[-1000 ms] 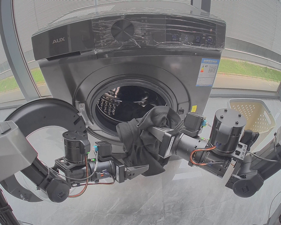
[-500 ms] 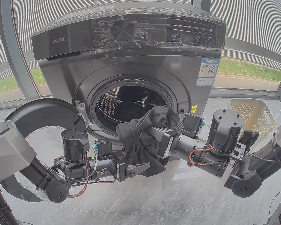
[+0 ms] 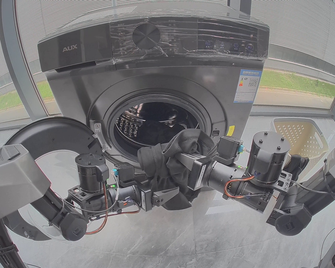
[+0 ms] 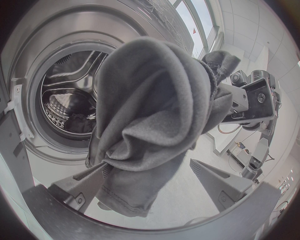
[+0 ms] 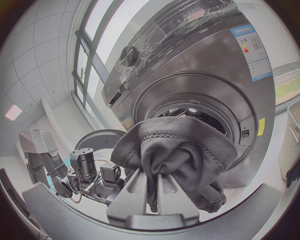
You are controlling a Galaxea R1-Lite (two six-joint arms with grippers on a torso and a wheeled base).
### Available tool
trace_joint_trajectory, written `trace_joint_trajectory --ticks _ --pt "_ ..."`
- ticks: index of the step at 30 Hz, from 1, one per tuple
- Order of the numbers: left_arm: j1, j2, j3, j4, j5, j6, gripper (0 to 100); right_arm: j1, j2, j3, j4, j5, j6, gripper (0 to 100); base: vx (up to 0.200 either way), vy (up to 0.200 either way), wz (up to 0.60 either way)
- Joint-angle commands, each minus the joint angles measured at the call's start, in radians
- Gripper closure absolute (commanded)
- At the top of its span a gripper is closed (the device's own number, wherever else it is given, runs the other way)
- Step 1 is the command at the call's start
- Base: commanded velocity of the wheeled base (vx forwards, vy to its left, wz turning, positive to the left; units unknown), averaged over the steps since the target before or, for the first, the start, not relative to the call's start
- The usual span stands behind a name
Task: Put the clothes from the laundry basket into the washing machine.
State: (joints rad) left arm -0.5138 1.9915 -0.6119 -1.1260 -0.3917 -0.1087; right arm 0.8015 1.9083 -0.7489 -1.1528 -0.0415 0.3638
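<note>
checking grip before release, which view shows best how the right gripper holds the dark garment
Right wrist view: the right gripper is seen close, shut on a fold of the dark garment. In the head view cloth drapes over its tip. The left wrist view shows the garment's bulk, the gripper behind it.

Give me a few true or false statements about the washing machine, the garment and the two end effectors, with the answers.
1. The washing machine door is closed. False: it stands open, swung toward the robot's left.
2. The right end effector is shut on the dark garment. True.
3. The left end effector is shut. False: its fingers are spread.
4. The laundry basket stands on the robot's right side. True.
</note>
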Motion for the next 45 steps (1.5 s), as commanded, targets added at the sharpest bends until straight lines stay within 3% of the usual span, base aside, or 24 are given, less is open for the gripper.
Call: trace_joint_trajectory --ticks 1,17,18,37,42,43,45 --pt "-0.020 0.006 0.008 -0.002 -0.003 -0.002 0 0.001 0.003 -0.003 -0.001 0.000 0.000 100 0.000 0.000 0.00" --pt "-0.048 0.055 0.012 -0.028 0.005 -0.008 0 -0.001 0.003 -0.001 -0.001 -0.001 0.001 100 0.000 0.000 0.00" --pt "-0.046 0.055 0.014 -0.035 0.005 -0.008 100 -0.001 0.003 -0.001 -0.001 -0.001 0.001 100 0.000 0.000 0.00" --pt "-0.086 -0.079 0.133 -0.081 -0.010 -0.011 100 -0.005 0.020 0.003 -0.001 -0.001 0.000 100 0.000 0.000 0.00" --pt "-0.107 -0.125 0.123 -0.089 -0.007 -0.025 100 -0.013 0.031 0.005 0.007 -0.003 -0.005 100 0.000 0.000 0.00" --pt "-0.101 -0.132 0.106 -0.090 -0.006 -0.025 100 -0.018 0.034 0.010 0.007 -0.008 -0.005 0 0.000 0.000 0.00" --pt "-0.095 -0.142 0.077 -0.090 -0.003 -0.032 100 -0.019 0.032 0.019 0.007 -0.028 -0.009 0 0.000 0.000 0.00"
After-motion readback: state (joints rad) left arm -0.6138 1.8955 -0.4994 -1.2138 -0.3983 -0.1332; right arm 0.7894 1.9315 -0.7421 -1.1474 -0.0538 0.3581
